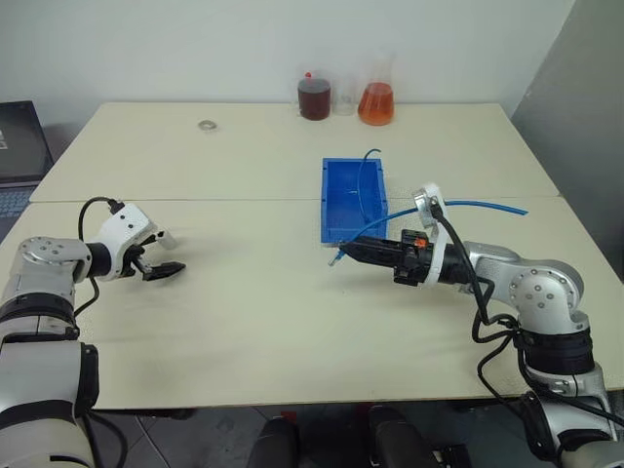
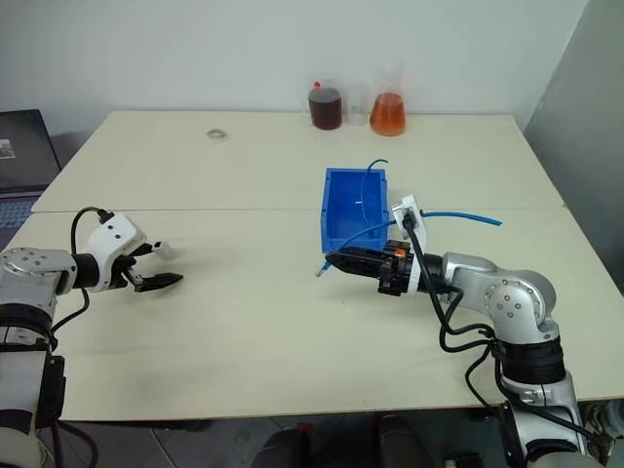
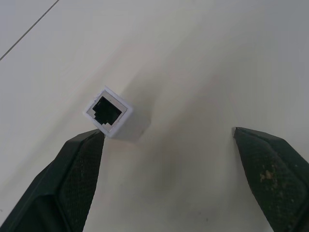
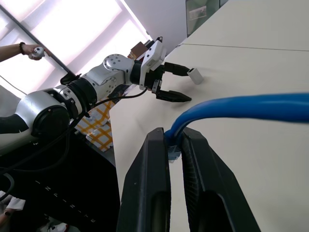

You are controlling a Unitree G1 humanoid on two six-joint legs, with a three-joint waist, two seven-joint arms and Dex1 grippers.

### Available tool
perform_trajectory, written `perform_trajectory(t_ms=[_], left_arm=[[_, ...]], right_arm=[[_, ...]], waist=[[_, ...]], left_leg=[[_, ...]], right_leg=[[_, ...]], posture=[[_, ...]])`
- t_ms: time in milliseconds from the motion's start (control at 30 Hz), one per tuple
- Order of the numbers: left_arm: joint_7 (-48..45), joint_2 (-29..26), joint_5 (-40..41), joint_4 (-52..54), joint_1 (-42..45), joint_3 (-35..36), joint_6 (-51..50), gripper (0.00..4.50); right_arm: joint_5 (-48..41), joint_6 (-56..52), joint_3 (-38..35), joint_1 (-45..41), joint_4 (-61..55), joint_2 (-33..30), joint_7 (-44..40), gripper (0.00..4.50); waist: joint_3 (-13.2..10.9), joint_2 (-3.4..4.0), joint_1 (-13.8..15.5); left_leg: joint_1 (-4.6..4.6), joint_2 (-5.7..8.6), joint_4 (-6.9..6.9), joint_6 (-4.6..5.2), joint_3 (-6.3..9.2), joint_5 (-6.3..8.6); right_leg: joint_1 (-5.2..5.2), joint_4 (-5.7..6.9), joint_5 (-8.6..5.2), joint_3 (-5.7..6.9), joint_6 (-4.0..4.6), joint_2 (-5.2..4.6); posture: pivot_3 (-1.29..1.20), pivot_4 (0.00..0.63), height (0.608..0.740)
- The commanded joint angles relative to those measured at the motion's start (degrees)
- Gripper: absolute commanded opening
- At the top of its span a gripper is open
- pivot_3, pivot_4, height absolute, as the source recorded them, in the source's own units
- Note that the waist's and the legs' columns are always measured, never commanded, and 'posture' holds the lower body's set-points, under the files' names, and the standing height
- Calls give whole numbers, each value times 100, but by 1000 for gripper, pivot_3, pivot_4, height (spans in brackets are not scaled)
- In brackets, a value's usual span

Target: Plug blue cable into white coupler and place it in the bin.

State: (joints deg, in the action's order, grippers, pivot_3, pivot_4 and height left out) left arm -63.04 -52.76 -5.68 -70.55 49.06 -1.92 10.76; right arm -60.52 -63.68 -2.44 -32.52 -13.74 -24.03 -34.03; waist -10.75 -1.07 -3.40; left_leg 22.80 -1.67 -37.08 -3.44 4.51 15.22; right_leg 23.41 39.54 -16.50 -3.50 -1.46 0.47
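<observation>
Right hand [image 1: 343,251] clenched on blue cable [image 1: 483,204] near its plug end, fingers pointing left just near of the bin [image 1: 336,200]. Cable arched back over the arm and trailed right across the bench [image 1: 263,322], well right of the bin. Left hand [image 2: 166,265] spread wide, released, low over the bench's left side. White coupler [image 3: 108,111] lay on the bench, touching one fingertip [image 3: 94,137], dark socket facing the wrist camera.
</observation>
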Motion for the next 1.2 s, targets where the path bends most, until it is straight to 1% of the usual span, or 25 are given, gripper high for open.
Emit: perform_trajectory(t_ms=[33, 200, 300, 467, 567, 733, 867, 1033, 1133, 1200], left_arm=[[222, -147, -154, -160, 25, -12, 16, 4457], [644, -80, -116, -244, -31, 63, -311, 4457], [790, 53, 118, -222, -170, 274, -639, 4457], [793, 314, 434, 8, -545, 586, -1049, 4457], [1012, 496, 640, 192, -806, 793, -1241, 4457], [1483, 714, 987, 498, -940, 1157, -1709, 4457], [1949, 962, 1124, 983, -1242, 1317, -1943, 4457], [2312, 1468, 1331, 1896, -1666, 1428, -2179, 4457], [2725, 1752, 1352, 2280, -1672, 1445, -2284, 4457], [2984, 1805, 1348, 2308, -1583, 1503, -2329, 4457]], right_arm=[[-164, 5, -128, -72, -229, 32, 37, 92], [-149, 7, -124, -141, -185, 18, 31, 92], [-165, -4, -143, -134, -207, 12, 53, 92], [-172, -24, -154, -70, -263, -13, 63, 92], [-145, -17, -142, -92, -243, -23, 34, 92], [-83, 12, -106, -140, -186, -49, -34, 92], [-57, 28, -95, -161, -155, -48, -56, 92], [-41, 35, -86, -175, -125, -61, -82, 92], [-27, 35, -79, -222, -92, -69, -99, 92], [-11, 32, -83, -246, -75, -76, -119, 92]], waist=[[0, 0, -2], [0, 0, -2], [0, 0, -4], [6, 11, 1], [16, 26, 6], [30, 44, 50], [41, 54, 78], [79, 102, 142], [83, 104, 204], [84, 103, 235]], left_leg=[[-1, 0, -1, 1, 0, 0], [-9, 0, -8, 4, 0, -2], [-15, 0, -10, 8, 0, -5], [-24, 1, -10, 17, 0, -10], [-28, 1, -11, 17, 0, -11], [-36, 5, -13, 18, 1, -12], [-42, 6, -15, 22, 4, -15], [-49, 8, -17, 24, 3, -17], [-49, 12, -19, 25, 5, -17], [-48, 18, -24, 25, 5, -17]], right_leg=[[0, 3, 0, 0, 0, 0], [0, 28, -1, -2, 0, 2], [0, 40, -2, -4, 2, 4], [-2, 51, -2, -5, 2, 4], [-7, 52, -2, -6, 2, 3], [-16, 52, -2, -5, 2, 0], [-21, 58, -2, -5, 1, 0], [-25, 66, -2, -8, 1, -3], [-29, 65, -2, -5, 1, -4], [-32, 65, -1, -4, 0, -9]], posture=[[0, 150, 740], [0, 150, 740], [0, 150, 740], [0, 150, 740], [0, 150, 740], [0, 150, 740], [0, 150, 740], [0, 150, 740], [0, 150, 740], [0, 150, 740]])
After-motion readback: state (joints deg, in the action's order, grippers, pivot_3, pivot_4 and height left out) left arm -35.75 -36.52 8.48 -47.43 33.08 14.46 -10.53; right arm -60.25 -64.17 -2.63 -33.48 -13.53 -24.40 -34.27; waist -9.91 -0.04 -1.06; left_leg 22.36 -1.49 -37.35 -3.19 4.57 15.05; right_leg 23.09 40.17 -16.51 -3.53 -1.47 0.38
